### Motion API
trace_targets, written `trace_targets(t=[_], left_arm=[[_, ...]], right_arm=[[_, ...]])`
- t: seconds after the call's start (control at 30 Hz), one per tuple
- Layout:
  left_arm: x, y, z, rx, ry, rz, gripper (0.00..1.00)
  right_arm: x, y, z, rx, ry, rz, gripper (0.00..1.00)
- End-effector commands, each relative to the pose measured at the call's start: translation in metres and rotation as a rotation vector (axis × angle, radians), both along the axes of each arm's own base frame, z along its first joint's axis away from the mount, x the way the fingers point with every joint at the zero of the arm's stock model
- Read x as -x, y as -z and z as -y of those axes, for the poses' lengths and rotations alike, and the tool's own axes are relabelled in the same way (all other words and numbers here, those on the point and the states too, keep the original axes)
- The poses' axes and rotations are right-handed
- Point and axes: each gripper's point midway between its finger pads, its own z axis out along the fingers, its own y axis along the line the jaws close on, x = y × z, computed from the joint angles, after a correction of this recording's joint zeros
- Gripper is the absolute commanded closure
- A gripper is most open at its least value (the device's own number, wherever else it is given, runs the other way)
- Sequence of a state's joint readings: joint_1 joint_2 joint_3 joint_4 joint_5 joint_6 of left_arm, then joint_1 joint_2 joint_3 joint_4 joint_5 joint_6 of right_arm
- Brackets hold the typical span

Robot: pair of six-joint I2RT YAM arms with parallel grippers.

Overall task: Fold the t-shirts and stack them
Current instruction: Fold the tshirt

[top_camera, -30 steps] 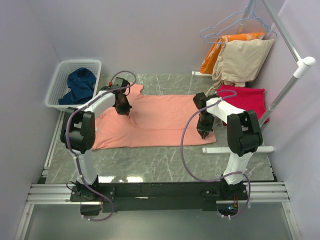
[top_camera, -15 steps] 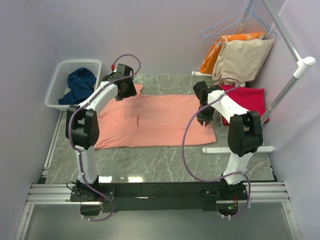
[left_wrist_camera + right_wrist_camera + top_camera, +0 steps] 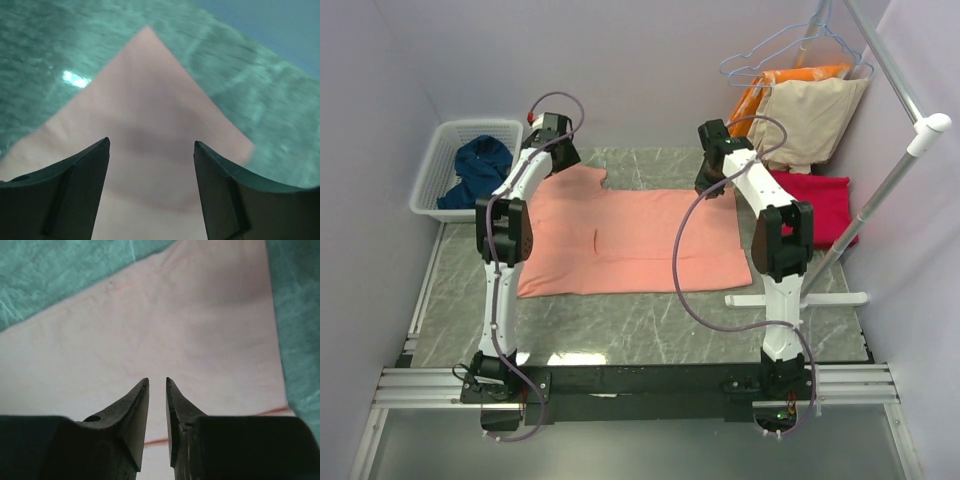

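Observation:
The salmon-pink t-shirt (image 3: 630, 235) lies flat on the marble table. My left gripper (image 3: 558, 157) hovers over its far left sleeve corner (image 3: 150, 100), jaws wide open with nothing between them (image 3: 151, 142). At the shirt's far right edge, my right gripper (image 3: 713, 182) hangs above the pink cloth (image 3: 165, 320); its fingers stand a narrow gap apart and hold nothing (image 3: 157, 380). The crimson-red t-shirt (image 3: 817, 197) lies at the right, beyond the right arm. The navy-blue t-shirt (image 3: 480, 170) sits crumpled in the basket.
A white plastic basket (image 3: 440, 150) stands at the far left. A clothes rack at the right has a slanted pole (image 3: 885, 185), a white foot bar (image 3: 795, 298), and orange and beige garments (image 3: 805, 105) on a hanger.
Both grippers have risen off the pink shirt and moved toward the table's far edge. The left gripper went from shut to wide open; the right one parted a little.

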State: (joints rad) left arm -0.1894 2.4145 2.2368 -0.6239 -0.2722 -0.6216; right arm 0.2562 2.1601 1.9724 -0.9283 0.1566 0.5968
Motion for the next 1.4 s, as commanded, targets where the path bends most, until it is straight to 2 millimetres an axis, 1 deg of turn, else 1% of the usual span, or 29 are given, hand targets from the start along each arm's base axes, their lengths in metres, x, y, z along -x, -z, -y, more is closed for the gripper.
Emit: trace_targets(t=[0.0,0.07,0.1,0.13,0.17,0.2,0.23,0.3,0.37,0.4,0.43,0.47,0.6,0.63,0.67,0.7,0.77,0.9,1.0,1.03,1.07,1.1,1.13,1.17,1.2,1.23,1.3,1.33,1.37], left_arm=[[-0.034,-0.007,-0.024,-0.018,-0.057,0.098,0.26],[-0.041,-0.003,-0.027,-0.026,-0.062,0.109,0.24],[-0.042,0.009,-0.030,-0.035,-0.054,0.094,0.24],[-0.044,0.011,-0.030,-0.038,-0.054,0.094,0.24],[-0.050,0.005,-0.032,-0.036,-0.057,0.115,0.24],[-0.053,0.014,-0.034,-0.041,-0.057,0.108,0.24],[-0.056,0.014,-0.035,-0.039,-0.059,0.117,0.24],[-0.064,0.011,-0.040,-0.031,-0.068,0.148,0.23],[-0.070,0.006,-0.043,-0.031,-0.072,0.175,0.22],[-0.074,0.004,-0.045,-0.036,-0.072,0.192,0.22],[-0.076,0.002,-0.045,-0.043,-0.069,0.201,0.21],[-0.077,0.002,-0.047,-0.056,-0.070,0.206,0.21],[-0.072,0.020,-0.051,-0.092,-0.058,0.156,0.21],[-0.068,0.028,-0.050,-0.089,-0.050,0.125,0.21],[-0.066,0.028,-0.048,-0.081,-0.044,0.113,0.21],[-0.063,0.038,-0.046,-0.069,-0.043,0.086,0.21],[-0.054,0.048,-0.045,-0.058,-0.043,0.041,0.21],[-0.047,0.058,-0.045,-0.057,-0.048,0.001,0.22],[-0.045,0.065,-0.044,-0.049,-0.051,-0.016,0.26],[-0.043,0.068,-0.043,-0.044,-0.050,-0.023,0.27],[-0.042,0.073,-0.043,-0.043,-0.047,-0.034,0.34],[-0.042,0.075,-0.041,-0.041,-0.041,-0.038,0.36],[-0.041,0.078,-0.042,-0.041,-0.041,-0.046,0.44],[-0.040,0.081,-0.040,-0.040,-0.034,-0.051,0.49],[-0.040,0.082,-0.040,-0.040,-0.034,-0.053,0.53],[-0.040,0.081,-0.041,-0.043,-0.034,-0.053,0.62],[-0.040,0.082,-0.041,-0.050,-0.031,-0.054,0.69],[-0.040,0.081,-0.043,-0.054,-0.035,-0.052,0.77],[-0.040,0.078,-0.043,-0.061,-0.032,-0.050,0.81]], right_arm=[[-0.024,-0.011,0.001,-0.041,0.000,0.049,0.73],[-0.023,-0.004,0.003,-0.053,0.000,0.038,0.74],[-0.022,-0.002,0.004,-0.054,0.001,0.036,0.74],[-0.018,0.001,0.005,-0.071,-0.002,0.028,0.74],[-0.020,0.001,0.005,-0.077,-0.002,0.039,0.74],[-0.020,0.001,0.006,-0.082,-0.002,0.041,0.74],[-0.019,0.004,0.003,-0.096,-0.011,0.034,0.74],[-0.021,0.009,0.007,-0.092,-0.007,0.024,0.74],[-0.026,0.008,0.010,-0.095,-0.008,0.020,0.75],[-0.027,0.014,0.011,-0.094,-0.005,0.004,0.75],[-0.032,0.008,0.012,-0.098,-0.006,0.017,0.75],[-0.032,0.008,0.013,-0.099,-0.003,0.008,0.75],[-0.040,0.005,0.016,-0.124,0.005,0.018,0.76],[-0.041,0.004,0.016,-0.131,0.006,0.020,0.76],[-0.042,0.003,0.016,-0.135,0.011,0.025,0.76],[-0.043,0.003,0.019,-0.137,0.018,0.027,0.76],[-0.044,0.003,0.016,-0.165,0.015,0.023,0.76],[-0.044,0.005,0.012,-0.196,0.007,0.016,0.77],[-0.045,0.007,0.010,-0.210,0.005,0.011,0.78],[-0.044,0.010,0.009,-0.217,0.005,0.001,0.78],[-0.043,0.010,0.009,-0.218,0.008,-0.003,0.78],[-0.042,0.013,0.008,-0.218,0.007,-0.010,0.78],[-0.041,0.015,0.009,-0.217,0.009,-0.018,0.78],[-0.041,0.017,0.011,-0.215,0.017,-0.022,0.78],[-0.039,0.021,0.011,-0.208,0.019,-0.033,0.78],[-0.037,0.021,0.012,-0.205,0.019,-0.039,0.78],[-0.036,0.025,0.013,-0.201,0.027,-0.050,0.79],[-0.035,0.025,0.015,-0.195,0.031,-0.056,0.79],[-0.035,0.026,0.016,-0.194,0.037,-0.058,0.79]])
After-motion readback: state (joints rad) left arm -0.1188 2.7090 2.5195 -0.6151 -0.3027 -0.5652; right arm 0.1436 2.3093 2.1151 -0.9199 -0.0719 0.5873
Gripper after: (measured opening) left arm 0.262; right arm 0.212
